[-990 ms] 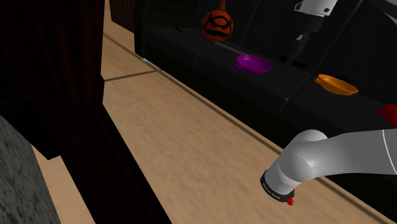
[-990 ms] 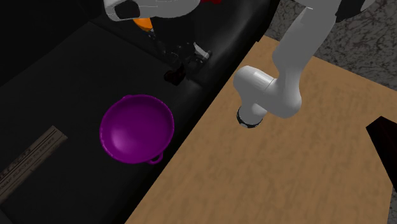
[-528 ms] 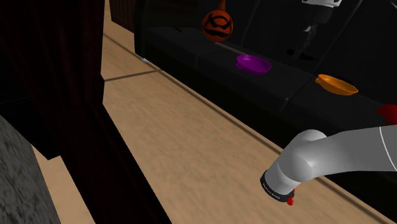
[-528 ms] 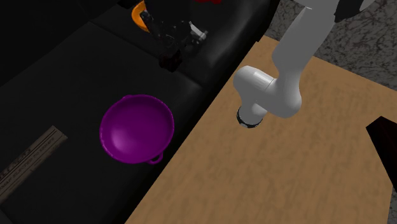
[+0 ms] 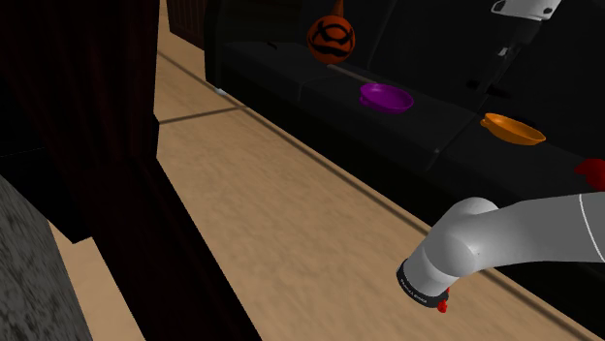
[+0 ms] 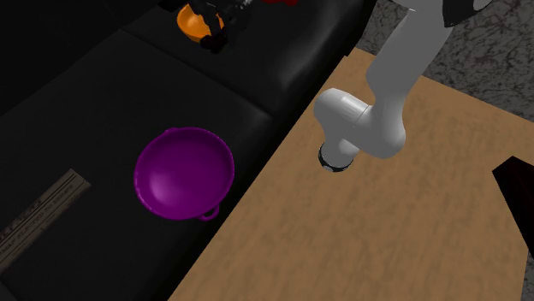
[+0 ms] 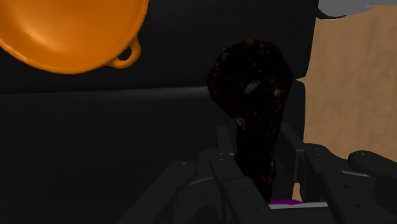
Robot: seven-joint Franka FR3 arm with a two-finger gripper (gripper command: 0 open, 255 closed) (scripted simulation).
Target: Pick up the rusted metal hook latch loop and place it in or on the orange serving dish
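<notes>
Since half a second ago, the gripper (image 5: 504, 58) has travelled from near the purple bowl (image 5: 386, 97) toward the orange serving dish (image 5: 514, 128). Its fingers clasp the dark rusted hook latch loop (image 7: 251, 108), held aloft over the black cushioned surface. Pickup appears done; centring over the dish and release remain.

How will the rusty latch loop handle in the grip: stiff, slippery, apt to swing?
Probably stiff: the latch loop stands straight out from the gripper without sagging. Its rough, pitted surface likely resists slipping. Clasped by its narrow stem with the wide loop beyond, it may pivot if jolted.
</notes>
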